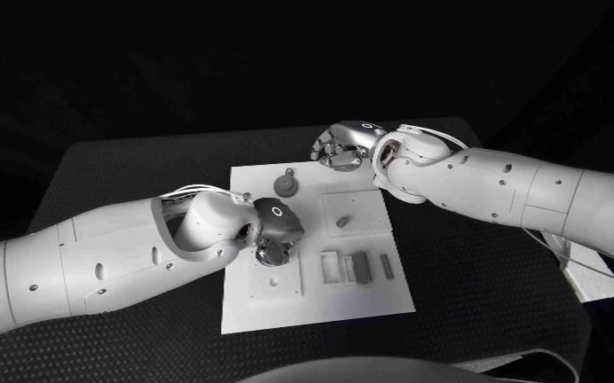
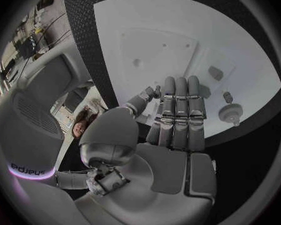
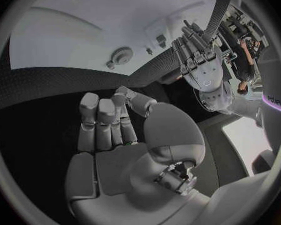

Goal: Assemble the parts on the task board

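Left hand: silver many-fingered left hand (image 1: 271, 228) hovers over the left-middle of the flat white rectangular task board (image 1: 281, 312), fingers straight and side by side, holding a small part between thumb and index finger.
Right hand: silver many-fingered right hand (image 1: 343, 146) sits just past the board's far edge, over the black textured table (image 1: 115, 170); its fingers (image 3: 98, 117) are loosely extended with nothing in them.
Gear part: small grey round toothed gear with a short stem (image 1: 287, 184) lies flat on the board near its far edge, between the two hands; it also appears beside the left fingertips (image 2: 230, 113).
Other parts: a small grey peg (image 1: 342, 221) rests on the raised square plate (image 1: 365, 206) to the right; a dark grey bar (image 1: 361, 265) and a thinner grey strip (image 1: 387, 265) lie in a row toward the near right, beside a pale rectangular frame (image 1: 330, 267).
Near-left plate: a second raised white plate with small holes (image 1: 274, 281) sits just nearer than the left hand.
Step in hand: likely moving a part to seat; which part is unclear.
Doing it well: fingers should come down around the gear's rim without sliding it off the far edge.
In the way: the right hand is close to the gear, so the two hands could crowd each other.
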